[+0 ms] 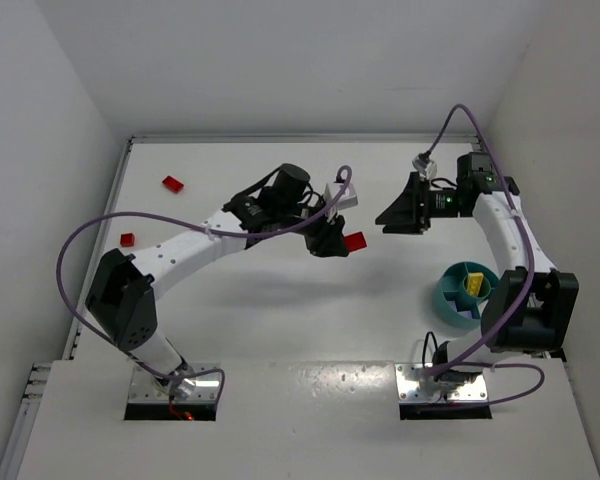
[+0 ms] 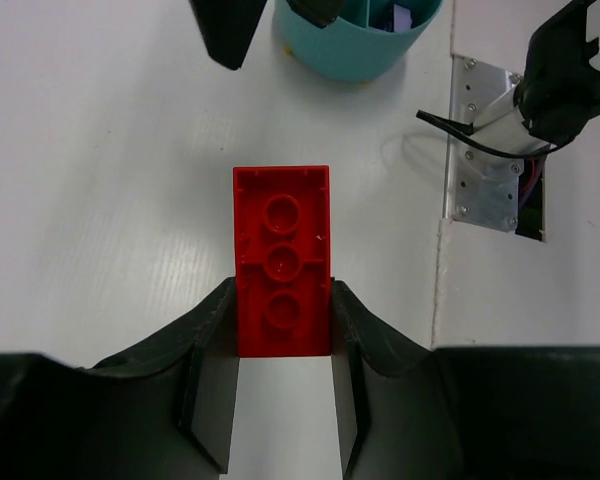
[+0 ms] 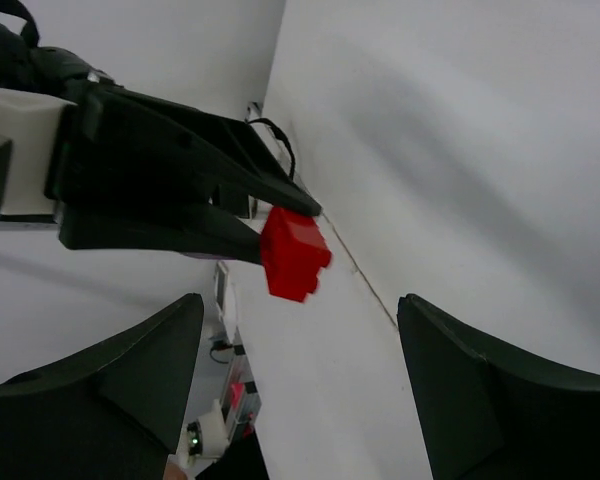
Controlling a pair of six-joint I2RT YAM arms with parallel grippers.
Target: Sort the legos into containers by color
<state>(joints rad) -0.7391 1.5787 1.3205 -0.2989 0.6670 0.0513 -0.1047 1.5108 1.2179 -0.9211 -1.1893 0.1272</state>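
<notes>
The left claw [image 1: 332,240], mid-frame in the top view, pinched a red brick [image 1: 355,241] by one end and held it clear of the desk [image 1: 280,330]. In the left wrist view its fingers [image 2: 215,330] pressed on both long sides, and the brick's ringed underside faced the camera. Just right of it the right claw [image 1: 395,215] pointed at the brick with its jaws spread wide, holding nothing and touching nothing. At right-centre the dish [image 1: 452,302] sat on the desk, partly behind the right arm, with a yellow brick [image 1: 472,284] in one compartment. Two loose bricks lay on the desk at upper left [image 1: 173,184] and left [image 1: 128,239].
</notes>
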